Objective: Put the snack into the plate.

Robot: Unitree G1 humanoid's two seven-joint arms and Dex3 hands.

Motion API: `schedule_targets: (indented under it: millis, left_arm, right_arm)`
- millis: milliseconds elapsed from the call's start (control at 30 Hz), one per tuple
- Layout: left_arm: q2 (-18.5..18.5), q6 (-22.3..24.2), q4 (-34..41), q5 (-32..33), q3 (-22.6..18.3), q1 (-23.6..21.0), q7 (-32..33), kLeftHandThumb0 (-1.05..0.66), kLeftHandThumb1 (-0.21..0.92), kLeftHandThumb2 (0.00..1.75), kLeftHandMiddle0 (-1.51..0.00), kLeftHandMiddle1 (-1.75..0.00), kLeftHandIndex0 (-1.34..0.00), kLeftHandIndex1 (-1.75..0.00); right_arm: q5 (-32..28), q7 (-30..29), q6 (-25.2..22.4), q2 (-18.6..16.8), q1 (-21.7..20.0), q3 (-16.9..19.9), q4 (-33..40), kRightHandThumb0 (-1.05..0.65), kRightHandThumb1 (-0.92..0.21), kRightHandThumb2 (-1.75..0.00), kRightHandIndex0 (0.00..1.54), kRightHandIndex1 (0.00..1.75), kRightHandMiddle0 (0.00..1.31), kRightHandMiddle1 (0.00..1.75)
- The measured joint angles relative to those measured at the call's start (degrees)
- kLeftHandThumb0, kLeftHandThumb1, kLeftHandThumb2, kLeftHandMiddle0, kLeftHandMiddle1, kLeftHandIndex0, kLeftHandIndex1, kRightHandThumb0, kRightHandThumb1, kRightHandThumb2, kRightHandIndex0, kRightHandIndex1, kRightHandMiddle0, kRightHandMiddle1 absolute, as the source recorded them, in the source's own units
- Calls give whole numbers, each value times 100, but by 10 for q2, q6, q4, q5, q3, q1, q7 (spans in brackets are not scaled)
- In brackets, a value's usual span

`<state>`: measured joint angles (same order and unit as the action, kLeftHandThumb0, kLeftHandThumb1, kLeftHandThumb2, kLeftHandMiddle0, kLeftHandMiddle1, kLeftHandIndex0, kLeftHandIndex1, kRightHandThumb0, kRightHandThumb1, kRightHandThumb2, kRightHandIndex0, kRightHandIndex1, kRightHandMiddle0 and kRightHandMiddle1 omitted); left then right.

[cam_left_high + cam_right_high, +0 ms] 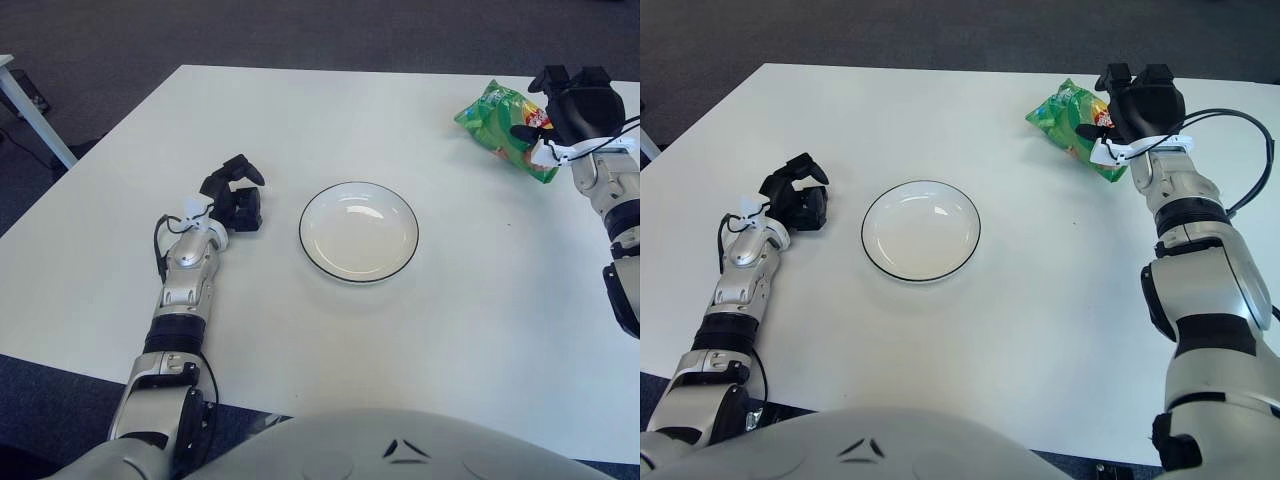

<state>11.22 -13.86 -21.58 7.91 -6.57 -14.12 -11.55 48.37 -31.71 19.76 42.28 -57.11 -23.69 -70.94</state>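
The snack, a green crinkled bag [497,124], lies on the white table at the far right. My right hand [537,104] is at the bag's right end, fingers spread, with the thumb [1086,130] over the bag's near edge and the other fingers [1112,76] beyond its right edge. The bag is not lifted. The plate [404,256], white with a dark rim, sits empty in the middle of the table. My left hand [238,195] shows to the left of the plate, fingers loosely bent and holding nothing.
The table's far edge [330,71] runs just behind the snack. Dark carpet surrounds the table. A white leg of another piece of furniture [30,115] stands off the far left corner.
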Motion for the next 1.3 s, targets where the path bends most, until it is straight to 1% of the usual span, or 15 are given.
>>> schedule_targets:
  millis: [33,267,400,533,633,933,1133,1300]
  left_arm:
    - [0,0,0,0,0,0,0,-49,29,134,-131,-175,-63,-175]
    - [0,0,0,-1,0,0,2,-49,28,136,-131,-175,-64,-175]
    - [0,1,3,-4,0,1,5,-50,27,137,-130,-175,-65,-175]
    - [0,5,9,-7,1,4,12,-50,27,138,-130,-175,-65,-175]
    - [0,6,13,-12,1,5,15,-50,27,138,-130,-175,-65,-175]
    - [0,10,22,-16,2,9,19,-49,28,136,-130,-175,-64,-175]
    - [0,10,27,-17,2,12,19,-49,28,136,-130,-175,-64,-175]
    - [0,10,30,-18,2,14,20,-49,27,137,-130,-175,-64,-175]
  right_arm:
    - [-1,5,-1,0,-2,-1,-3,-98,-92,-94,0,36,0,69]
    - [-15,55,-2,-5,-19,-1,-23,-102,-92,-99,0,10,0,53]
    - [-25,91,-6,-11,-32,-1,-35,-104,-92,-102,0,3,0,45]
    - [-31,131,-22,-21,-51,-1,-45,-104,-92,-105,0,1,0,38]
    - [-40,148,-27,-26,-61,-1,-46,-104,-92,-107,0,0,0,34]
    - [-47,176,-37,-34,-73,-3,-53,-104,-92,-111,0,0,0,28]
    - [-54,200,-56,-42,-78,-1,-58,-105,-92,-112,0,0,0,27]
    - [-68,209,-77,-57,-84,4,-66,-105,-92,-113,0,0,0,26]
